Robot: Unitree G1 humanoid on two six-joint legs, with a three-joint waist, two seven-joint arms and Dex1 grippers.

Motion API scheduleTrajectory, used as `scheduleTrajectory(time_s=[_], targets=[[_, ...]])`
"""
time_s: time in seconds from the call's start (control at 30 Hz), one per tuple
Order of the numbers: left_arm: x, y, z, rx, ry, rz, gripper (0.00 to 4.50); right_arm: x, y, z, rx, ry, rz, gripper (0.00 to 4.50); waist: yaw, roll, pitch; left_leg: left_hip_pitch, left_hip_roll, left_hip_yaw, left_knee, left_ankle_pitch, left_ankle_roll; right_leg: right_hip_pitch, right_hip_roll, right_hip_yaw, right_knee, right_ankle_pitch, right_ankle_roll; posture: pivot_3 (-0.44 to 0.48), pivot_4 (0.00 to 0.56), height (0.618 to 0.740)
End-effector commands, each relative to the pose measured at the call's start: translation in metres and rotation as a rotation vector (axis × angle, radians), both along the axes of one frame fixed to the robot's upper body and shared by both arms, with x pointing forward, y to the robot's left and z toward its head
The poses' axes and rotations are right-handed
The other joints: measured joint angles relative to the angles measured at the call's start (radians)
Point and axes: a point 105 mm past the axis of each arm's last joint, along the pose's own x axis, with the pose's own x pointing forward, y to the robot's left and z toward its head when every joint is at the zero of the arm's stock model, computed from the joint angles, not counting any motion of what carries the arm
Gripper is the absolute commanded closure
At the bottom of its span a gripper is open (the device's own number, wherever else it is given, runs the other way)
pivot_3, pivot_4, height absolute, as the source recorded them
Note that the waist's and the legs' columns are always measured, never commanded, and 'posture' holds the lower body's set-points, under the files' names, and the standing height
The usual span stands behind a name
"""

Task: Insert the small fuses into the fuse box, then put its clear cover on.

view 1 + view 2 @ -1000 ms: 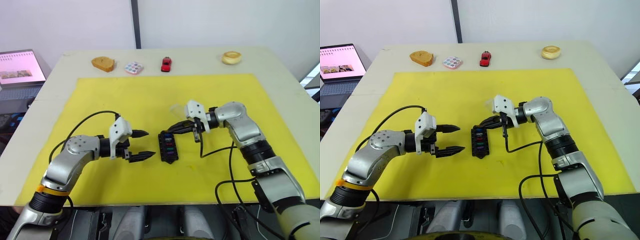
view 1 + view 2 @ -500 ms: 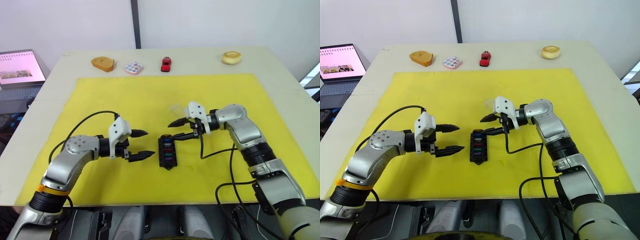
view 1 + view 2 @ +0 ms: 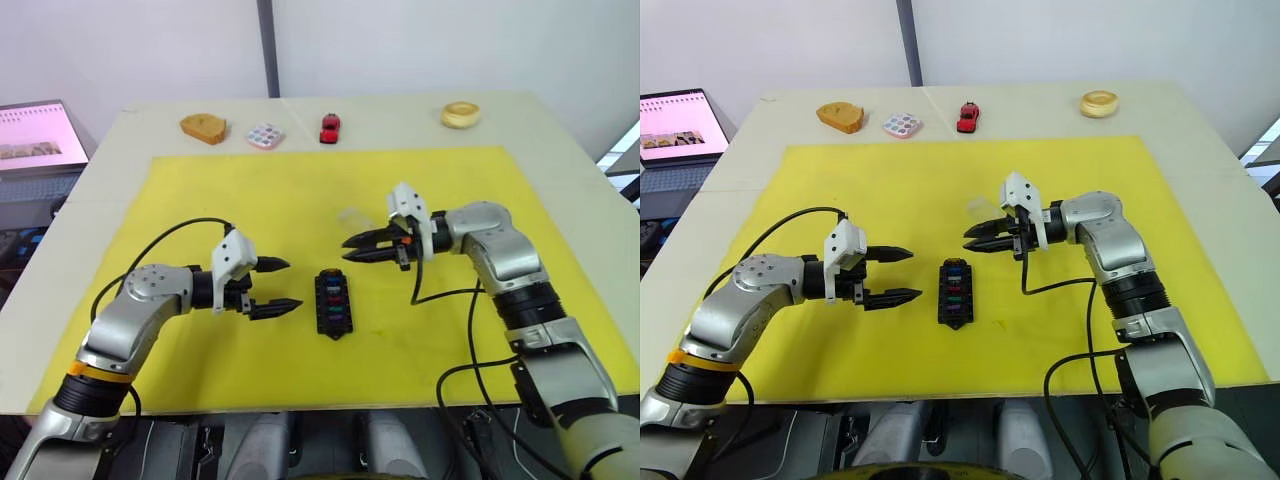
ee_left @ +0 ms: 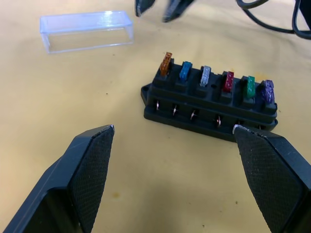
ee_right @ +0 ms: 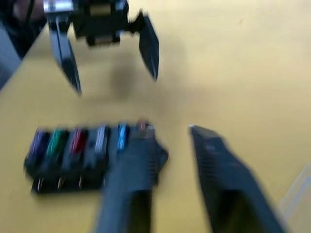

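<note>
Spreading across most of the counter (image 3: 80, 210) is a yellow mat (image 3: 300, 190), and everything that matters sits on it between the two claws. The fuse box (image 3: 331, 303) lies flat just beside the left claw (image 3: 271, 286), on the side its fingertips point toward, and below and a little to the robot's left of the right claw (image 3: 362, 248). It holds all six small fuses (image 4: 216, 81) standing upright in one row of slots: amber at one end, then blue, grey, red, teal and purple at the other, with metal contacts showing along the near wall of the block. The clear cover (image 4: 86, 31) is not on the box; it lies empty on the mat, apart from the block and just past the right claw's fingertips.

The left claw is spread wide with nothing between its fingers (image 4: 87, 160), hovering low and aimed at the box. The right claw is parted slightly and empty, raised off the mat and clear of the box.

Along the counter's far edge, well beyond both claws, sit a red toy car (image 3: 330, 127), a white tile with coloured dots (image 3: 264, 135), and two tan round pieces.
</note>
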Motion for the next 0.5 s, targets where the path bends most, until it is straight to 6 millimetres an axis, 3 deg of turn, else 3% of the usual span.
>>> scheduleTrajectory(time_s=[0.03, 0.5], targets=[[0.0, 0.001, 0.007, 0.0, -0.039, -0.011, 0.36, -0.004, 0.009, 0.005, 0.01, -0.026, 0.018, 4.45, 0.002, 0.0, 0.0, 0.0, 0.0, 0.0, 0.0, 0.0, 0.0, 0.0, 0.0, 0.0, 0.0, 0.0, 0.0, 0.0, 0.15, 0.74], [-0.003, 0.002, 0.004, -0.001, -0.037, 0.0, 0.36, -0.01, 0.015, -0.016, -0.056, -0.02, 0.036, 4.45, 0.001, 0.0, 0.0, 0.0, 0.0, 0.0, 0.001, 0.0, 0.0, 0.0, 0.0, 0.0, 0.0, 0.0, 0.0, 0.0, 0.15, 0.74]])
